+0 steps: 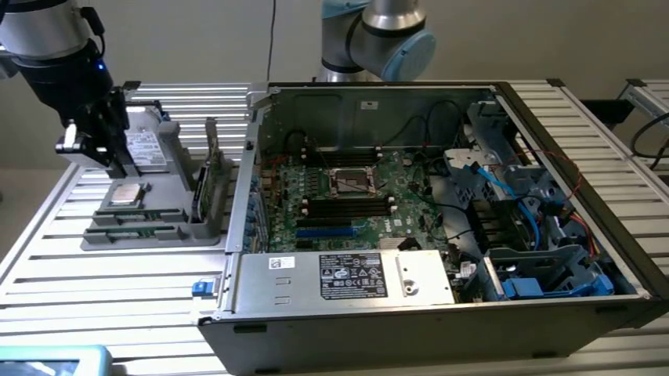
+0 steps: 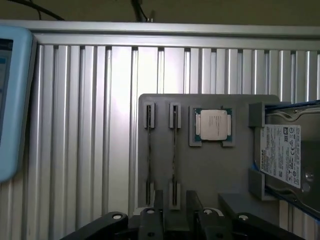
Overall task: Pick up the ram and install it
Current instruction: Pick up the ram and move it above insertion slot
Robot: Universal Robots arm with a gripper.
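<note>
While the gripper (image 1: 105,160) is hanging above the grey tray (image 1: 204,231) in the exterior view, it is carrying nothing, and the hard drive (image 1: 150,147) is showing just behind its fingertips. Lower than the tool and a little farther from it, the processor chip (image 1: 125,194) is sitting flat in its pocket. Beyond the chip the ram (image 1: 139,213) is resting on edge in a tray slot as a thin greenish strip, with the other stick (image 1: 131,233) in the next slot, the farther of the 2 from the gripper. Neither stick is touching the tool. The open computer case (image 1: 345,98) is standing well apart from the gripper, toward the exterior view's right, and its motherboard (image 1: 403,176) is showing long black slots (image 1: 345,205) and 1 blue slot (image 1: 324,232). In the wrist view the camera is looking down on the tray (image 2: 210,175). The 2 dark fingers (image 2: 193,207) are standing apart with bare tray between them, so the gripper (image 2: 175,200) is open and gripping nothing. The ram (image 2: 173,155) is running edge-on straight ahead of the gap between the fingers, seated in clips at both ends, and the other stick (image 2: 149,155) is lying parallel just beside it. The processor chip (image 2: 212,125) is sitting on the ram's opposite side, with the hard drive (image 2: 287,155) beyond the chip. The slatted metal table (image 2: 85,125) is carrying the tray, and a blue-rimmed device (image 2: 12,100) is lying well apart from the tool.
</note>
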